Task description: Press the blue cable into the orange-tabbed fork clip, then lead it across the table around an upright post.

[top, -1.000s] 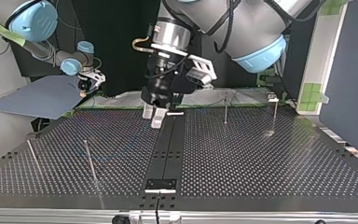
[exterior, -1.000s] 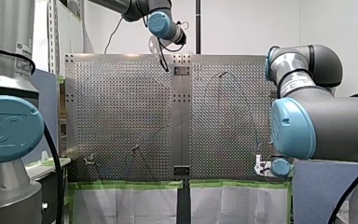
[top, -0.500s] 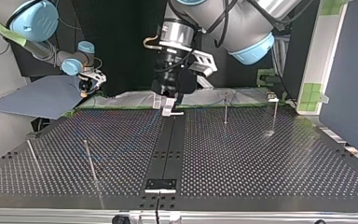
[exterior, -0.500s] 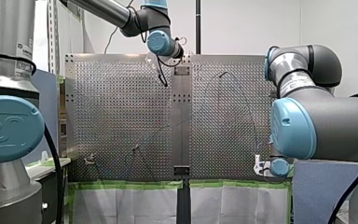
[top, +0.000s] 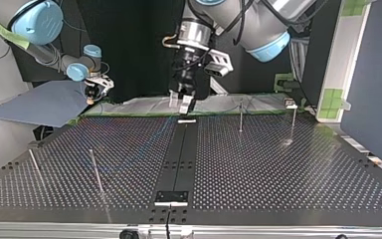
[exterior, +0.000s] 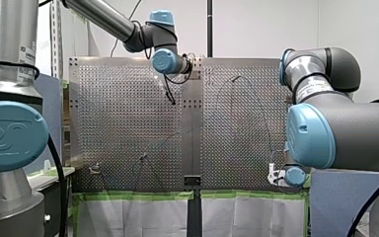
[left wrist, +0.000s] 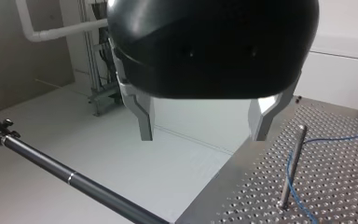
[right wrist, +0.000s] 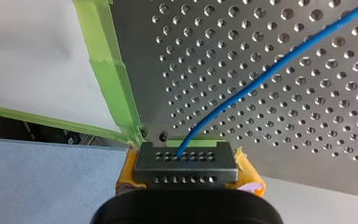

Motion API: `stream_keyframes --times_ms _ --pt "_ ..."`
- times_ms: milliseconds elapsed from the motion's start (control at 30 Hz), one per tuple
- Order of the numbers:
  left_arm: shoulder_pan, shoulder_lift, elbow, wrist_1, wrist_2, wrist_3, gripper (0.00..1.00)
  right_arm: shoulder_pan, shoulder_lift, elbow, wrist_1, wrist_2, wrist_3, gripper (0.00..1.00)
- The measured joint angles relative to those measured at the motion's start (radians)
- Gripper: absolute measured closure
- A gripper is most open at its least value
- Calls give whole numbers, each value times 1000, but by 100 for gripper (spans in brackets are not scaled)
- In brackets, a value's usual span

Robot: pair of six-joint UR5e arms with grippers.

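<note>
Handling: blue cable [right wrist: 270, 70] judged thin, light, limp; likely sags. Right pincer [right wrist: 186, 163] clamped on its end; left pincer [left wrist: 203, 135] wide, empty. Grip it close beside the clamped end.

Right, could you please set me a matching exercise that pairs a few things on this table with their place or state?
Things:
1. my left arm's black gripper
2. my right arm's yellow-padded gripper
3. thin blue cable
4. green tape strip

Places or states:
A. runs along the perforated metal table's edge
B. open, nothing between its fingers
C. lies across the table's holes
D. shut on the cable's end

Pairs: 1-B; 2-D; 3-C; 4-A
</note>
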Motion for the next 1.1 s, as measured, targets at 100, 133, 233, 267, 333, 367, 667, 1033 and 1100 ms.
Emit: stream_keyframes --times_ms 100,133,233,267,333,367,667,1033,1100 --pt "2 0 -28 28 0 11 0 2 0 0 2 0 0 100" --pt "3 0 -39 39 0 14 0 2 0 0 3 0 0 100" --pt "5 0 -68 65 -7 18 0 2 0 0 5 0 -1 100" --pt "7 -1 -77 68 -12 18 0 2 0 0 6 0 -2 100" --pt "11 -1 -97 66 -26 19 0 2 0 0 7 0 -3 100" --pt "14 -1 -106 61 -33 19 0 2 0 0 8 0 -3 100" --pt "46 -6 -189 28 -90 22 0 3 0 -1 10 0 -6 100" --pt "94 -24 -292 73 -61 43 0 7 0 -1 12 0 -6 100" --pt "108 -27 -308 74 -49 51 0 8 0 -1 13 0 -7 100"
